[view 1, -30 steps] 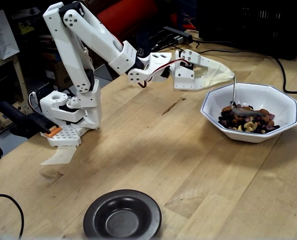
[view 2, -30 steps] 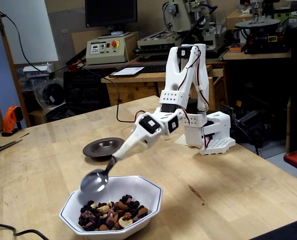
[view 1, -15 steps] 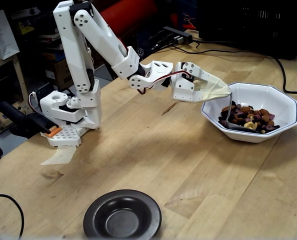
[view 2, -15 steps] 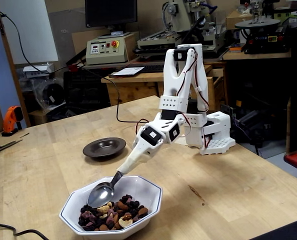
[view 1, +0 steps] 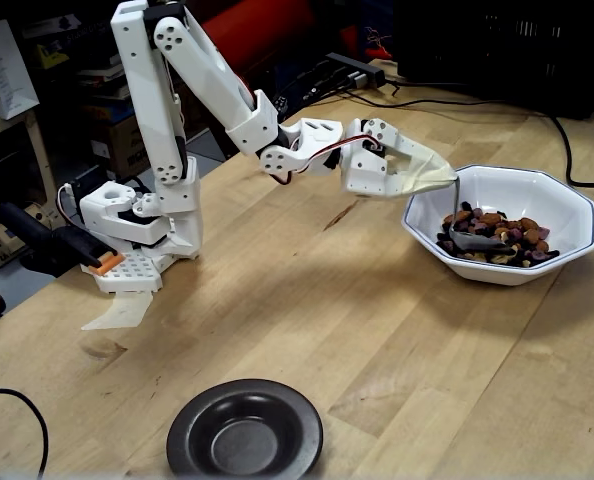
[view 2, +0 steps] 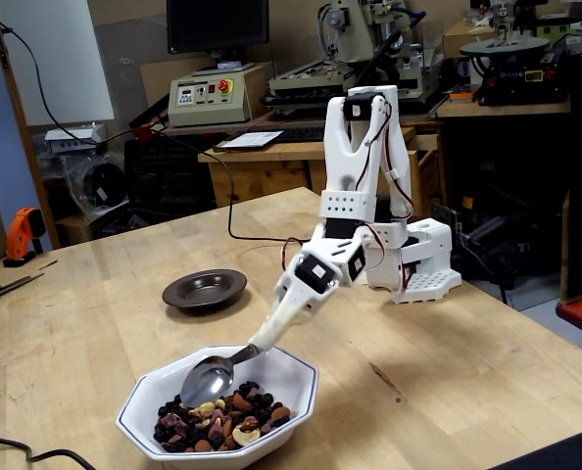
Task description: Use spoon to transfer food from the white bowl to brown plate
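Observation:
My gripper [view 1: 453,180] [view 2: 256,350] is shut on the thin handle of the silver spoon [view 1: 467,240] [view 2: 206,376]. It hovers at the near rim of the white bowl [view 1: 577,213] [view 2: 306,380], an octagonal bowl with a dark edge line. The spoon's oval end rests low among the food [view 1: 502,240] [view 2: 222,416], a heap of brown, dark purple and pale pieces. I cannot tell whether any food lies on the spoon. The brown plate [view 1: 245,430] [view 2: 205,290], a dark round dish, sits empty and well apart from the bowl, towards the table's front edge in one fixed view.
The arm's white base [view 1: 142,235] [view 2: 413,264] is fixed to the wooden table [view 1: 377,340]. A black cable [view 1: 577,165] runs behind the bowl. Another cable [view 1: 17,410] loops at the table's corner. Machines and a workbench [view 2: 271,147] stand beyond the table.
The spoon has come down from above the bowl into the food. Its oval end then tilted flatter and slid across the pieces as the wrist turned.

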